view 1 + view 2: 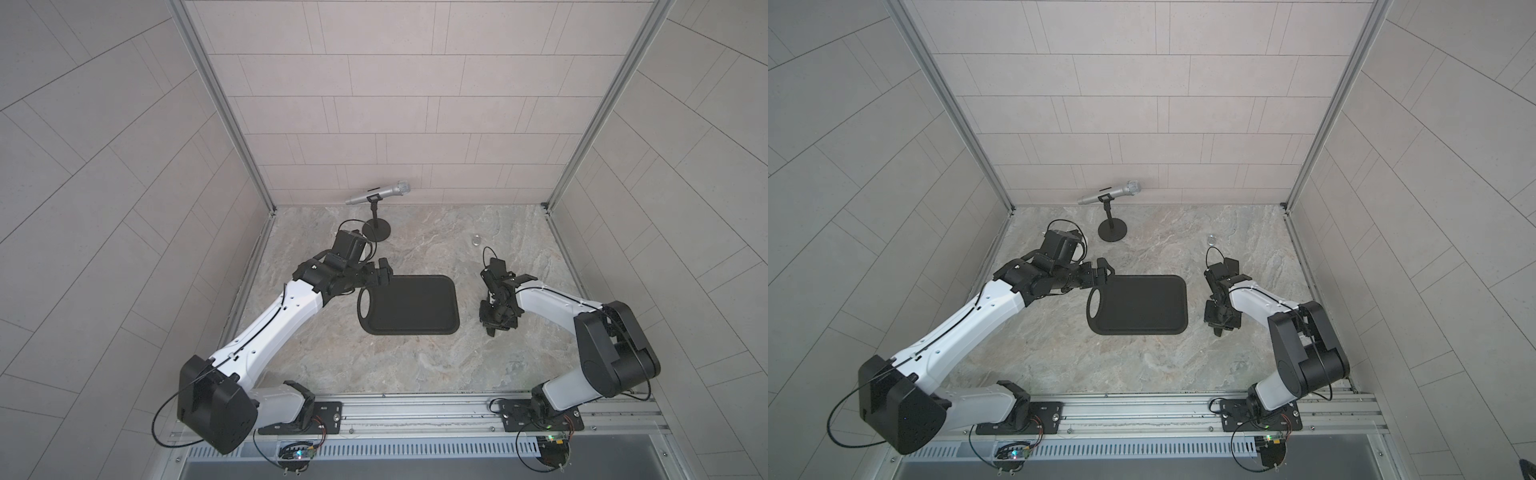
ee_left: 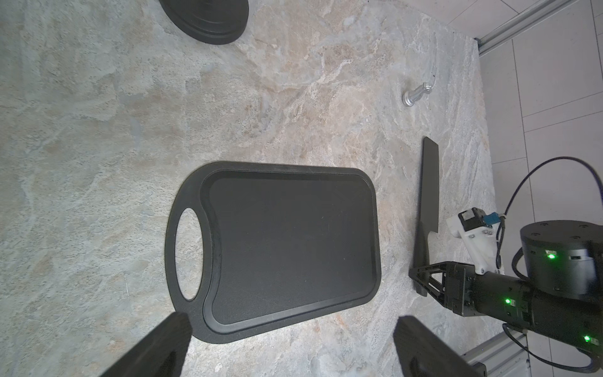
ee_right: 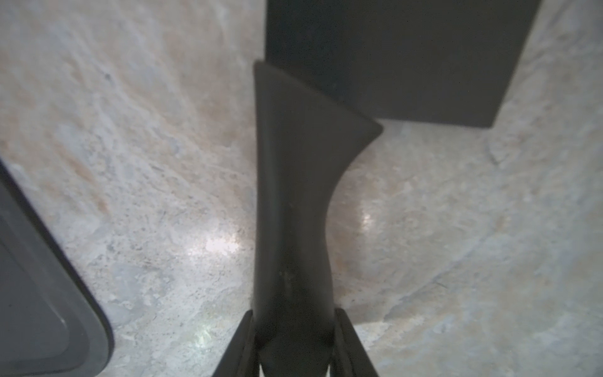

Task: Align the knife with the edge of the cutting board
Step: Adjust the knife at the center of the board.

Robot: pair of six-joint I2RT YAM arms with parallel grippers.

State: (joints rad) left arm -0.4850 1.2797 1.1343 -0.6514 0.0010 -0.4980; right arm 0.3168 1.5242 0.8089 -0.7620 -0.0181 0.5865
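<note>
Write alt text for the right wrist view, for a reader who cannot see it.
The right gripper clamps the black knife by its handle, blade pointing away, over the marble table. A rounded corner of the cutting board lies beside it, apart.

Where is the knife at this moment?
Left wrist view: the knife is beside the cutting board, at its end without the hole, on the robot's right, the right end effector gripping its handle.
</note>
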